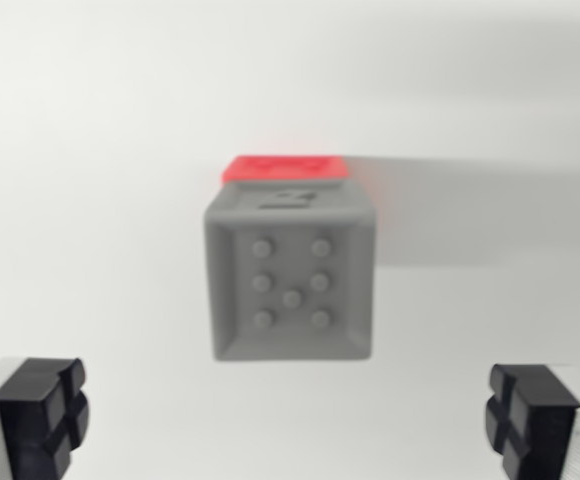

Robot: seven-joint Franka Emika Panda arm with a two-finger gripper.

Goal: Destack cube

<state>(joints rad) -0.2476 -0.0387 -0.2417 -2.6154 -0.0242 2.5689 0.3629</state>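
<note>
Wrist view, L to R. Bottom-left corner: one black fingertip pad w/ a cross-shaped groove in its face, mounted on a pale grey finger body that runs off the frame edge.

Centre: grey cube, a die-like block. The face toward the cam is recessed inside a raised frame & carries seven round studs: two top, three across the mid band w/ the centre one set a bit lower, two bottom. Corners rounded, matte plastic look. Its upper face shows a dark marking, too blurred to read. Cube sits square to the cam, studded face straight on, edges parallel w/ the frame edges; roughly equal on all sides, so no long axis to speak of.

Directly behind/above it in the view: red cube, only a thin strip of it showing past the grey one's far edge, touching it as far as can be seen. Some relief on the red face, unclear what. Which one is on top of which can't be told from this angle alone.

Both rest on a plain white surface, about mid-field, well off any visible edge. A soft shadow falls to the wrist view's right of the stack.

Bottom-right corner: the second black pad, same cross groove. Gripper is spread wide, jaws well apart, nothing between them; the grey cube lies just beyond the gap, not touched by either pad.
</note>
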